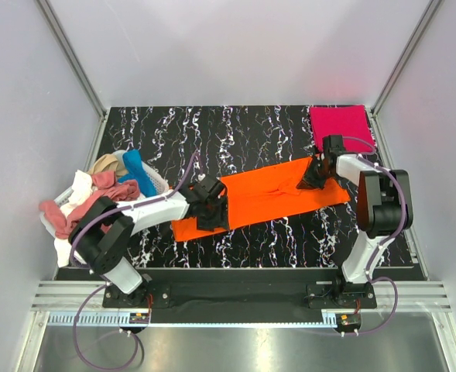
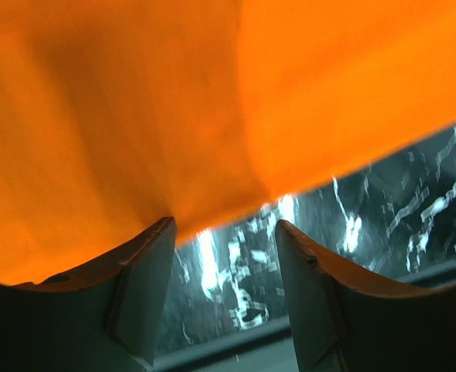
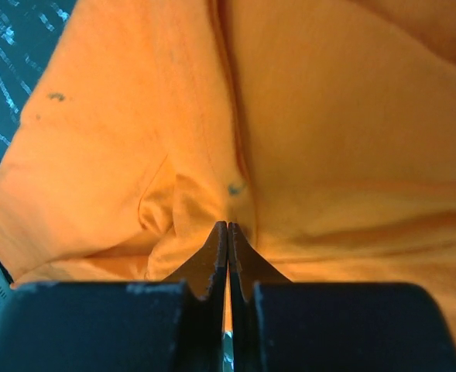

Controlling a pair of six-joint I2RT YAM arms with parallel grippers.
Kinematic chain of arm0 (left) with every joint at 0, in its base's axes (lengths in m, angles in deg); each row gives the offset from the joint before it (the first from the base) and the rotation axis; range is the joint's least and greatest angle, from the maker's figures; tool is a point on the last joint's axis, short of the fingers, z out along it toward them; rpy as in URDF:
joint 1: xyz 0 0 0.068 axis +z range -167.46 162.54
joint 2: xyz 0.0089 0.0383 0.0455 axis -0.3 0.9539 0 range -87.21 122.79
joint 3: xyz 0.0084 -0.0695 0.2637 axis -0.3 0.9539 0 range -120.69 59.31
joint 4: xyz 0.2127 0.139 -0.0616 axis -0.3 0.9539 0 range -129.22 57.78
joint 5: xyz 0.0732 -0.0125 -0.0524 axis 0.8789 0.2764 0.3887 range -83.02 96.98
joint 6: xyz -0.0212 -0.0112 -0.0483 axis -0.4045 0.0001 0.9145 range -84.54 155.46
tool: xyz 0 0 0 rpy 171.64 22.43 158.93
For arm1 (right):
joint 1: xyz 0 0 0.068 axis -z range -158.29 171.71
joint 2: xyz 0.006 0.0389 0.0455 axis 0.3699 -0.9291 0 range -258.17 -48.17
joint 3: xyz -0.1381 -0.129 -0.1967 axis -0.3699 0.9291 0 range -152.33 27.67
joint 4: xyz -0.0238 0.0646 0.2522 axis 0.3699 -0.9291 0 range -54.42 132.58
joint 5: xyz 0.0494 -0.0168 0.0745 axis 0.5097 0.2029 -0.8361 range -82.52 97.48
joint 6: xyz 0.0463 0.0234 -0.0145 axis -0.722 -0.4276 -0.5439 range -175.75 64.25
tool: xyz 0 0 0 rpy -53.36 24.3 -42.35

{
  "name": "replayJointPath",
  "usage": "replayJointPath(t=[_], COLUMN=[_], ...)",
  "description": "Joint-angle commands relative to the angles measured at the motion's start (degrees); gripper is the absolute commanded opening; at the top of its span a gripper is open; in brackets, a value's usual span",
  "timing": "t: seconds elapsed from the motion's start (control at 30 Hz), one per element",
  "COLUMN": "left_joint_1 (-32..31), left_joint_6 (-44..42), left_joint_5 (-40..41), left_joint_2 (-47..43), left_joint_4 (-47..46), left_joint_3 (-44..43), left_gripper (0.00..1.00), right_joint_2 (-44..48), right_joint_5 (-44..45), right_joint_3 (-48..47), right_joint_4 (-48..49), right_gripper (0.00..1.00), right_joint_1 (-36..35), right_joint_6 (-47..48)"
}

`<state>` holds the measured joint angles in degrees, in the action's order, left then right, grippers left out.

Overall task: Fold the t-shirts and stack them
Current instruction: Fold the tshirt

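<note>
Surface and room: black worktop with white marble veining, closed in by pale walls on three sides with aluminium posts at the far corners. Metal rails run along the near edge by the two arm bases.

Count:
- Shirts on the worktop: 2. The orange t-shirt lies stretched in a long band across the middle, between the two arms. The crimson-pink t-shirt lies folded flat in the far right corner, apart from the orange one.
- Basket: 1, at the left edge, heaped with a tan shirt, a blue shirt, a rose-red shirt and a white shirt.
- Arms: 2.

Left hand: at the orange shirt's left end, fingers well apart. One fingertip meets the cloth's edge. Only bare worktop shows in the gap, nothing gripped.

Right hand: at the shirt's right end, fingers pressed together and pinching a pucker of orange cloth.

Hard to make out: rose-red and white cloth spill over the basket's left side, and I cannot tell whether that is more shirts or the same ones. The left wrist view is blurred. The arm covers the orange shirt's left end from above.
</note>
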<state>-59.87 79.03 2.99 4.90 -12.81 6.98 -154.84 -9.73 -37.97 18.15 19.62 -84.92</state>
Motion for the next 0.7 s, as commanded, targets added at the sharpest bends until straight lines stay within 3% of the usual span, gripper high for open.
replayJointPath(t=[0.0, 0.1, 0.27, 0.4, 0.67], left_joint_1=[-1.6, -1.4, 1.1, 3.4, 2.6], left_joint_6=[3.2, -1.0, -8.8, -9.8, -8.0], left_joint_5=[-1.4, -5.3, -0.4, -0.6, 7.2], left_joint_2=[-5.7, -6.3, -1.4, 1.1, -2.0], left_joint_4=[0.5, 2.7, 8.9, 8.6, 7.2], left_joint_3=[-1.2, -9.6, -17.0, -13.2, -1.8], left_gripper=[0.61, 0.62, 0.63, 0.63, 0.63], right_joint_2=[5.3, 6.3, 4.4, 1.0, -4.0], right_joint_5=[0.0, -0.1, 8.8, 14.6, 12.0], right_joint_3=[0.5, 0.1, -1.2, -3.6, -5.8], right_joint_4=[-0.2, -0.4, -0.3, -0.4, 0.3], right_gripper=[0.04, 0.05, 0.07, 0.07, 0.07], right_joint_1=[0.1, 0.1, 0.1, 0.2, 0.2], right_joint_6=[1.7, 1.7, -0.6, -0.9, -0.6])
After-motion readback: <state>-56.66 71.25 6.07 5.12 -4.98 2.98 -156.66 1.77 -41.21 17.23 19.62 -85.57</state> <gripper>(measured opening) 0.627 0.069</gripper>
